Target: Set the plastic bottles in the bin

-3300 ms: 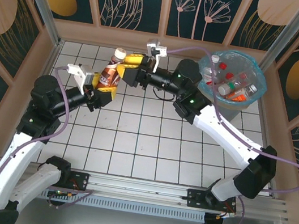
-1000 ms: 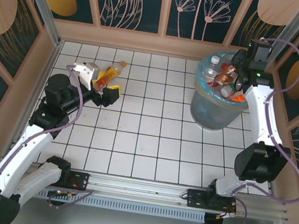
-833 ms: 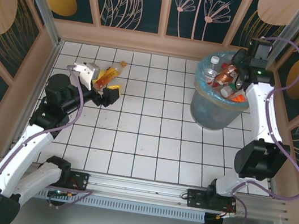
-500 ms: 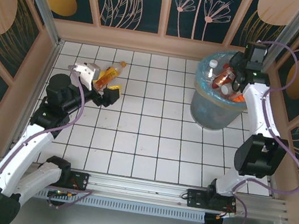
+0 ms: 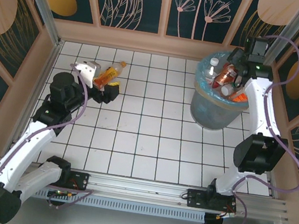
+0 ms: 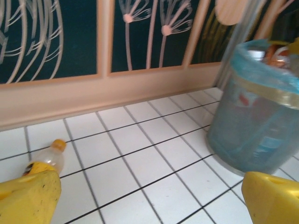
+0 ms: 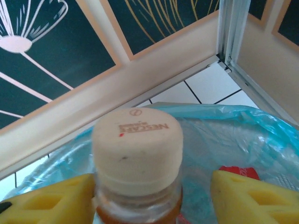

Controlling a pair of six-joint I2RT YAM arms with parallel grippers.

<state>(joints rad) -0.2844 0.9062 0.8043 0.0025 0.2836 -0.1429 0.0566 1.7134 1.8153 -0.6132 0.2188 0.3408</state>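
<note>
Hanging brown white-capped plastic bottle [image 7: 137, 144] over nearly full round grey-blue bin [image 5: 214, 110], 1 o'clock; right gripper [image 5: 234, 69] fingers apart, looks like letting go. Orange-capped clear bottle [image 5: 112, 72] waits, 10 o'clock; left gripper [image 6: 149, 198] wide open beside it.

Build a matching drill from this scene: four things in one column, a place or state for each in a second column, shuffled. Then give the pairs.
Things
1. orange bottle
2. white-capped bottle
3. bin
4. left gripper

Places or states
A. lined with a blue bag
B. open, holding nothing
C. lying on the tiles
D. between the fingers of the right gripper, above the bin

Pairs: 1-C, 2-D, 3-A, 4-B
</note>
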